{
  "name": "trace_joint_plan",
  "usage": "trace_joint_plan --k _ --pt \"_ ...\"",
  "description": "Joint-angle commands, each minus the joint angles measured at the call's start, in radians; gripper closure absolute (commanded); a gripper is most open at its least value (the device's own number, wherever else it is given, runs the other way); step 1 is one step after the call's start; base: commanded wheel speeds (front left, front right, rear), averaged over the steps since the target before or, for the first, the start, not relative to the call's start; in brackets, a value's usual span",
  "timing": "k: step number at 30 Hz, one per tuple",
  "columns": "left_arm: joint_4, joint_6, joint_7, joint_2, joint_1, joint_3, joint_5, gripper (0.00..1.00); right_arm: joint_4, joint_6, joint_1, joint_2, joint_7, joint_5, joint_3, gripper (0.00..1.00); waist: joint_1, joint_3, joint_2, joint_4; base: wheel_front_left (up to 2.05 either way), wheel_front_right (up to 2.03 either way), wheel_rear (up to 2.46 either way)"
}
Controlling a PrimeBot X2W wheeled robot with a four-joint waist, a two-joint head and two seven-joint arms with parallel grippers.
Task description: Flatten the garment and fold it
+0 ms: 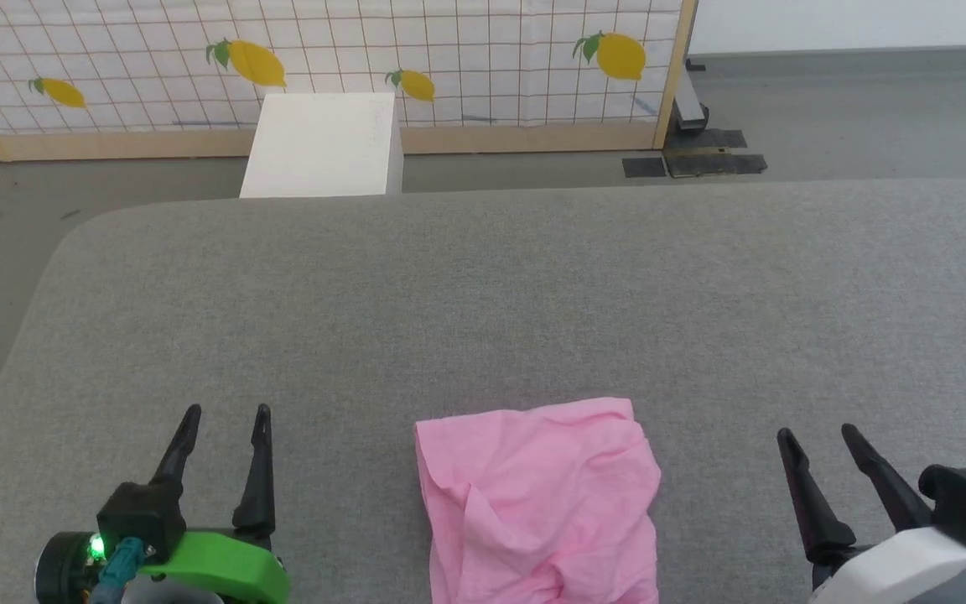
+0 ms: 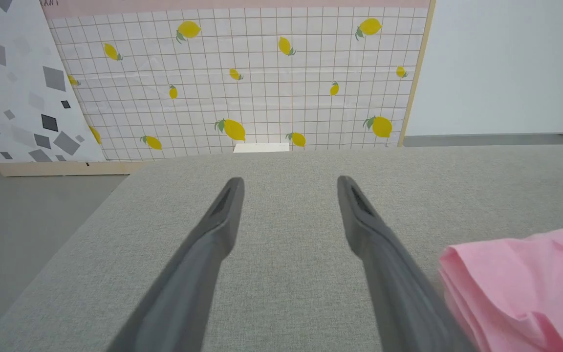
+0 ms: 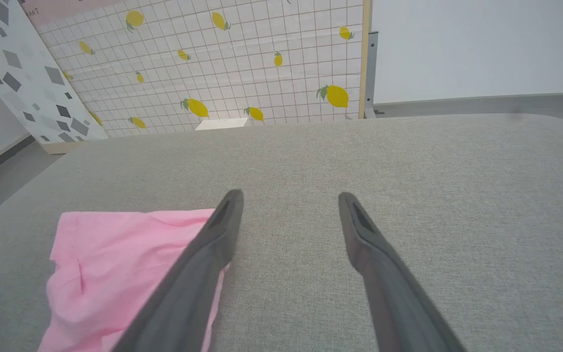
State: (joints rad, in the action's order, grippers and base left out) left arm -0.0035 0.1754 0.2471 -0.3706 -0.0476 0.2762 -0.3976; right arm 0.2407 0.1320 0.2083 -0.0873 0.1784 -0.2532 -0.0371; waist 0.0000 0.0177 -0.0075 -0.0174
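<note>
A staged test room: lemon-print backdrop panel [image 1: 483, 50] (wood-framed) behind grey padded table [image 1: 483, 294].

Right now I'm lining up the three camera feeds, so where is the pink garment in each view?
Head view: garment at bottom centre.
Left wrist view: garment in the lower right corner, right of the left gripper.
Right wrist view: garment at lower left, partly behind a finger of the right gripper.
Shared landmark: the lemon-print panel at the back.
</note>
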Motion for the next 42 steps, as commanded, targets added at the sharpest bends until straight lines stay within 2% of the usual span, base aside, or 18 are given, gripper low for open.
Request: trace_joint_plan --k 1,5,10,16,20,24,27,31,35,36,37,38,42 --pt "0.002 -0.005 0.002 -0.005 0.023 -0.006 -0.005 0.00 -0.003 -0.001 -0.020 -0.002 0.012 -0.015 0.000 0.00 0.0000 0.011 0.0075 0.001 0.00 0.00 0.00" --pt "0.001 0.000 0.005 -0.001 0.041 -0.021 -0.009 0.00 -0.017 -0.001 -0.063 -0.014 0.066 -0.086 -0.029 0.00 0.0000 0.029 0.0075 0.000 0.00 0.00 0.00" --pt "-0.012 0.005 0.008 0.006 0.057 -0.030 -0.010 0.00 -0.089 -0.001 -0.136 -0.041 0.208 -0.247 -0.155 0.00 0.0000 0.054 0.0075 0.008 0.00 0.00 0.00" --pt "-0.013 0.000 0.010 0.013 0.082 -0.031 -0.011 0.00 -0.243 -0.001 -0.158 -0.077 0.500 -0.431 -0.264 0.00 0.0000 0.080 0.0075 0.042 0.00 0.00 0.00" --pt "-0.002 -0.008 0.012 0.020 0.098 -0.035 -0.010 0.00 -0.335 -0.001 -0.178 -0.037 0.679 -0.539 -0.293 0.00 0.0000 0.099 0.0075 0.060 0.00 0.00 0.00" --pt "0.002 -0.011 0.013 0.032 0.110 -0.039 -0.006 0.00 -0.401 -0.001 -0.212 0.013 0.772 -0.669 -0.268 0.00 0.0000 0.116 0.0075 0.074 0.00 0.00 0.00" --pt "0.005 -0.014 0.014 0.038 0.118 -0.040 -0.001 0.00 -0.451 -0.001 -0.246 0.030 0.794 -0.754 -0.218 0.00 0.0000 0.127 0.0075 0.083 0.00 0.00 0.00" --pt "0.012 -0.020 0.014 0.048 0.130 -0.039 0.008 0.00 -0.540 -0.001 -0.319 0.036 0.785 -0.875 -0.101 0.00 0.0000 0.139 0.0075 0.096 0.00 0.00 0.00" --pt "0.017 -0.019 0.014 0.052 0.136 -0.039 0.016 0.00 -0.597 -0.001 -0.359 0.037 0.761 -0.895 -0.029 0.00 0.0000 0.142 0.0075 0.104 0.00 0.00 0.00" --pt "0.017 -0.020 0.014 0.054 0.137 -0.039 0.018 0.00 -0.607 -0.001 -0.367 0.037 0.754 -0.894 -0.017 0.20 0.0000 0.142 0.0075 0.104 0.00 0.00 0.00" --pt "0.018 -0.020 0.014 0.055 0.137 -0.039 0.019 0.00 -0.615 -0.001 -0.376 0.037 0.744 -0.889 -0.002 0.76 0.0000 0.143 0.0075 0.105 0.00 0.00 0.00" --pt "0.019 -0.020 0.015 0.056 0.137 -0.040 0.020 0.00 -0.619 -0.001 -0.383 0.037 0.733 -0.884 0.008 1.00 0.0000 0.142 0.0075 0.105 0.00 0.00 0.00" --pt "0.024 -0.021 0.015 0.061 0.133 -0.043 0.024 0.00 -0.624 -0.001 -0.405 0.022 0.695 -0.871 0.053 1.00 0.0000 0.134 0.0075 0.100 0.00 0.00 0.00"
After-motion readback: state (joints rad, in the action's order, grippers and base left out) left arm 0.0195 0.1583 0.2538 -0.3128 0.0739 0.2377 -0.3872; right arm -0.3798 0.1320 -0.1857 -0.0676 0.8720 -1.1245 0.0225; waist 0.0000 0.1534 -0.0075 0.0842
